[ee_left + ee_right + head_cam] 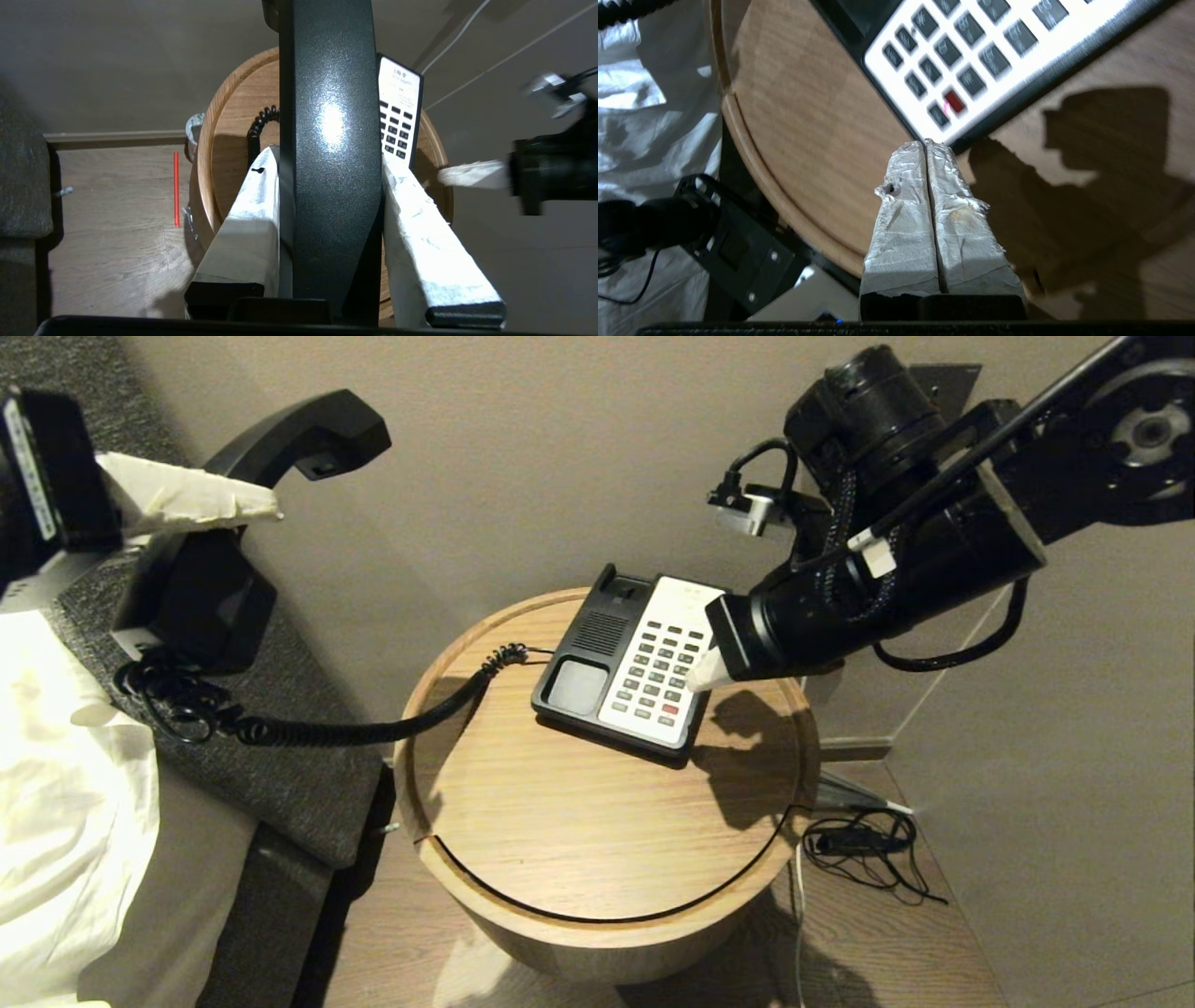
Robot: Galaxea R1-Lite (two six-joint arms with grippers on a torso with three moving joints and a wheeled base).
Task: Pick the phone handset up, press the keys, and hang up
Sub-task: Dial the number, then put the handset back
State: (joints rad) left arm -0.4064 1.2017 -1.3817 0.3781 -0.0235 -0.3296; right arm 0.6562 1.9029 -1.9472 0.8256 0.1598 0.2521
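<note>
A black phone base (621, 667) with a white keypad (658, 663) sits on a round wooden table (607, 821). My left gripper (238, 509) is shut on the black handset (289, 434) and holds it high, off to the left of the table. The handset fills the left wrist view (329, 163), clamped between the white-wrapped fingers (252, 210). Its coiled cord (308, 728) runs down to the base. My right gripper (702, 677) is shut and empty, its tip just above the keypad's right edge. In the right wrist view its tip (926, 144) is near the red key (955, 101).
A bed with white sheets (65, 803) and a dark headboard edge (280, 775) lies left of the table. A beige wall stands behind. Black cables (864, 849) lie on the wood floor at the right. A red pen (176, 189) lies on the floor.
</note>
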